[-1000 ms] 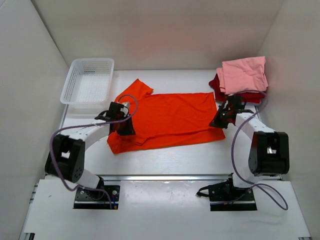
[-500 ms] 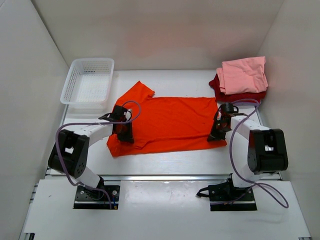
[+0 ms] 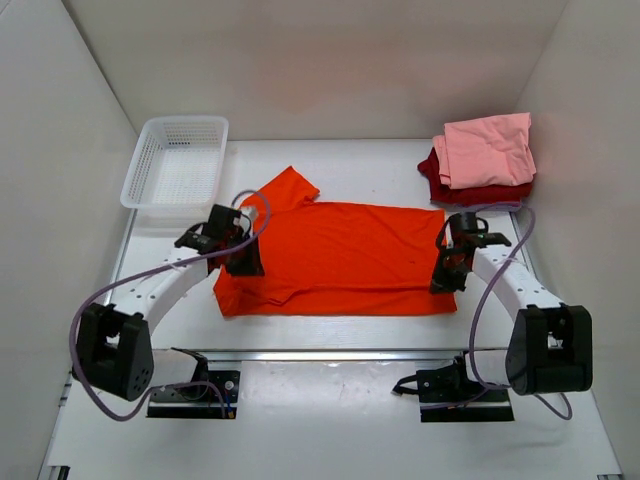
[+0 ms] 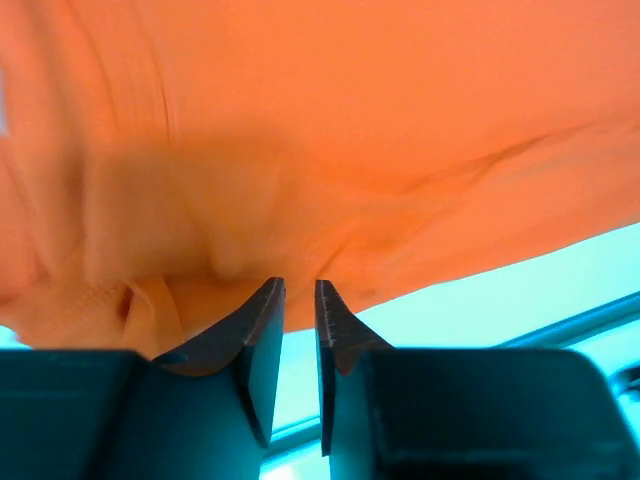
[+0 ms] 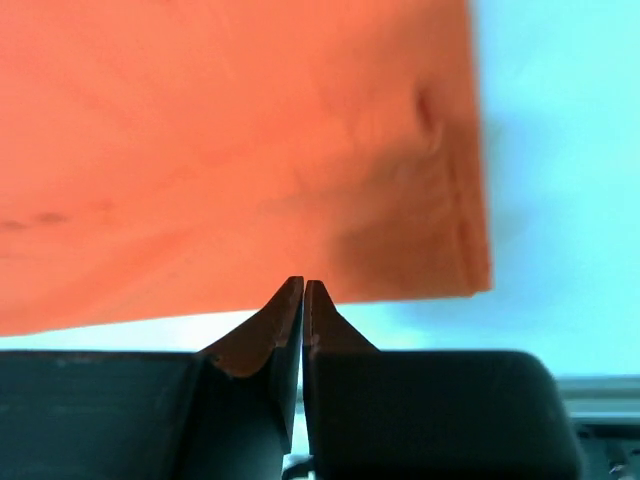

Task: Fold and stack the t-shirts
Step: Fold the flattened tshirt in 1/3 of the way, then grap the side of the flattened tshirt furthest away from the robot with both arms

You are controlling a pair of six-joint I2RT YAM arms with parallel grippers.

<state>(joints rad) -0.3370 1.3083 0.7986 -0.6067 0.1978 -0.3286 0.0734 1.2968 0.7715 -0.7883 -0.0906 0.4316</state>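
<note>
The bright orange t-shirt [image 3: 340, 255] lies spread flat across the middle of the table. My left gripper [image 3: 243, 262] sits at its left end by the collar and sleeve. Its jaws stand nearly shut, with orange cloth [image 4: 330, 150] at the fingertips. My right gripper [image 3: 447, 280] is at the shirt's right near corner. Its jaws are shut at the cloth's edge [image 5: 250, 150]. The light pink t-shirt [image 3: 490, 148] lies folded on top of the dark red t-shirt [image 3: 440, 182] at the back right.
A white mesh basket [image 3: 178, 160] stands at the back left. White walls close in the table on three sides. A metal rail [image 3: 330, 353] runs along the near edge in front of the arm bases.
The orange t-shirt has slid toward the near edge and a little to the right. The right gripper moved with it, from the middle of the right edge down to the near right corner.
</note>
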